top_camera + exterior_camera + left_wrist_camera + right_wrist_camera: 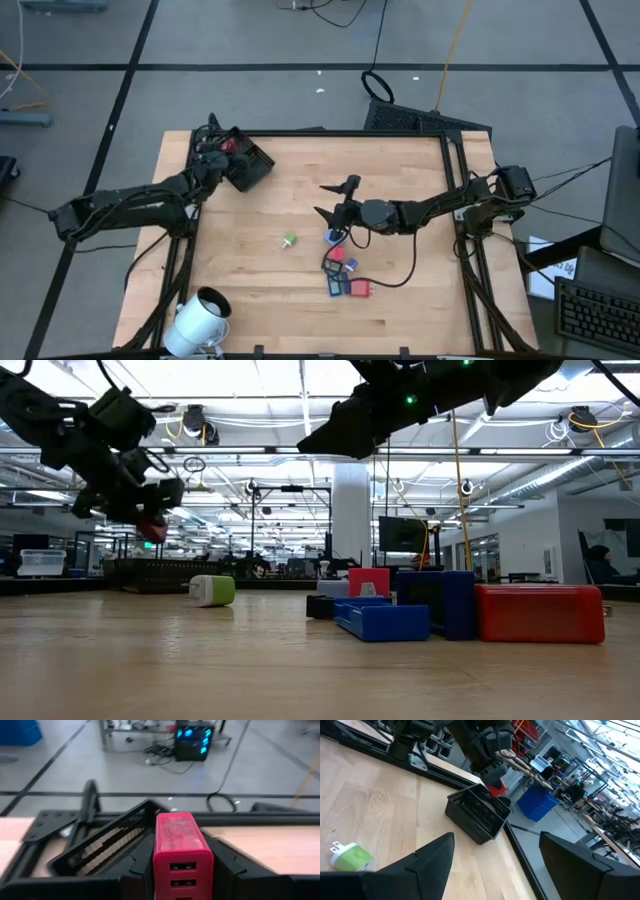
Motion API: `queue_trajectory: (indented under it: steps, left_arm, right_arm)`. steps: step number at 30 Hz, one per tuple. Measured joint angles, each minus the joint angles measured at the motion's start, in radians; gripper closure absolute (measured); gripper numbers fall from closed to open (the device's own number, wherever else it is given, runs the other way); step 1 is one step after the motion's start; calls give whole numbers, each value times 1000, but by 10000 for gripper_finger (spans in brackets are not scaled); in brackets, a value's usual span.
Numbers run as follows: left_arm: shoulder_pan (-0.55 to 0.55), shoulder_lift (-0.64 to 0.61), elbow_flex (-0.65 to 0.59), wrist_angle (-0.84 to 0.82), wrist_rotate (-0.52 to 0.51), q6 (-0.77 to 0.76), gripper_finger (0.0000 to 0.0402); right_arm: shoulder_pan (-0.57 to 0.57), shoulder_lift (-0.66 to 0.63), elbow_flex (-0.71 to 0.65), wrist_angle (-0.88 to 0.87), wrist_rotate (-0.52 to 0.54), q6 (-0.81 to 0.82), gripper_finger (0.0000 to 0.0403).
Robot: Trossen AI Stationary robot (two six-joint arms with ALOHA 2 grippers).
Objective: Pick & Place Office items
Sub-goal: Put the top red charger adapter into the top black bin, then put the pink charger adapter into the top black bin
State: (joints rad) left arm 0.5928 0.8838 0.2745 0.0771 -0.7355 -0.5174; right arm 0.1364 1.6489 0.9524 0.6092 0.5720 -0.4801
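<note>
My left gripper (225, 150) hangs over the black tray (248, 168) at the table's far left corner, shut on a red USB charger block (179, 847). The tray (107, 842) lies just below and ahead of it. My right gripper (333, 200) hovers open above mid-table, touching nothing. Below it, toward the near edge, a cluster of red, blue and dark flat items (343, 275) lies on the wood. The low view shows them as several blue, red, pink and dark pieces. A green-and-white bit (290, 240) lies alone to the cluster's left. My left gripper pinches the red charger block between its two fingers, one on each long side (159, 862). The end with the USB ports faces the wrist camera. The block is lifted clear of the table and sits above the tray, as the low view shows (152, 528).
A large white cylinder (203, 318) lies at the near left corner. The black table frame (450, 160) runs along the far and right edges. Bare wood lies between the tray and the green bit (350, 857).
</note>
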Motion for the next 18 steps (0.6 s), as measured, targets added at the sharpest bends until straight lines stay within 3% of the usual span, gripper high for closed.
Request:
queue_trajectory:
  steps: [5, 18]
  left_arm:
    - [33, 41, 0, -30, -25, -16, 282]
    - [61, 97, 0, -28, -53, 19, 197]
  right_arm:
    - [0, 0, 0, 0, -1, -1, 122]
    - [0, 0, 0, -1, -1, -2, 125]
